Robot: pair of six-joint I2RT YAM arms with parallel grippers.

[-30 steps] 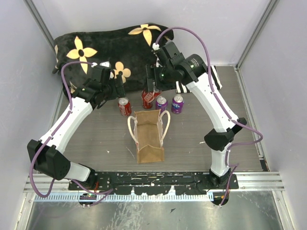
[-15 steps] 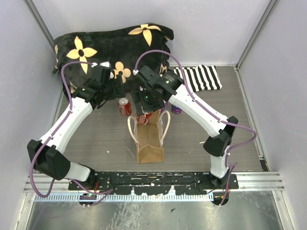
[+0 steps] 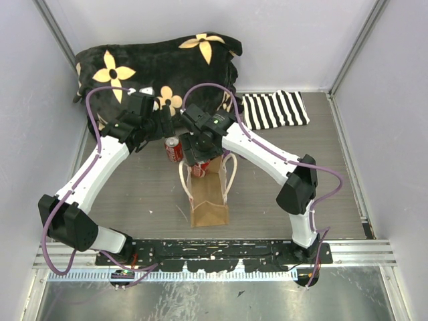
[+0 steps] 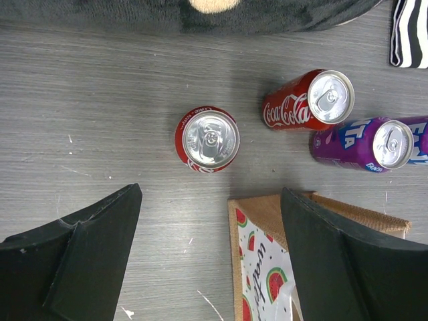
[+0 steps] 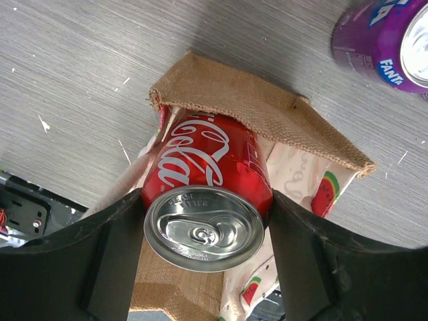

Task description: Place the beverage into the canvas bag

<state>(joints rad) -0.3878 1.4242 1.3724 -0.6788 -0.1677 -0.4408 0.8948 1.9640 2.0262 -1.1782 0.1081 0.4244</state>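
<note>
Gripping a glossy red can (image 5: 204, 180), right end effector (image 5: 204, 234) overhangs the coarse canvas bag (image 5: 267, 110).

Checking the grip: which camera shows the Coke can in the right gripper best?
The right wrist view: the can fills the frame, clamped in the right gripper at the canvas bag's mouth. The top view shows only a red sliver under the gripper; the left wrist view misses it.

the right arm (image 3: 259, 148) has carried the red cola can (image 5: 200, 175) over to the canvas bag (image 3: 209, 204)'s mouth.
</note>
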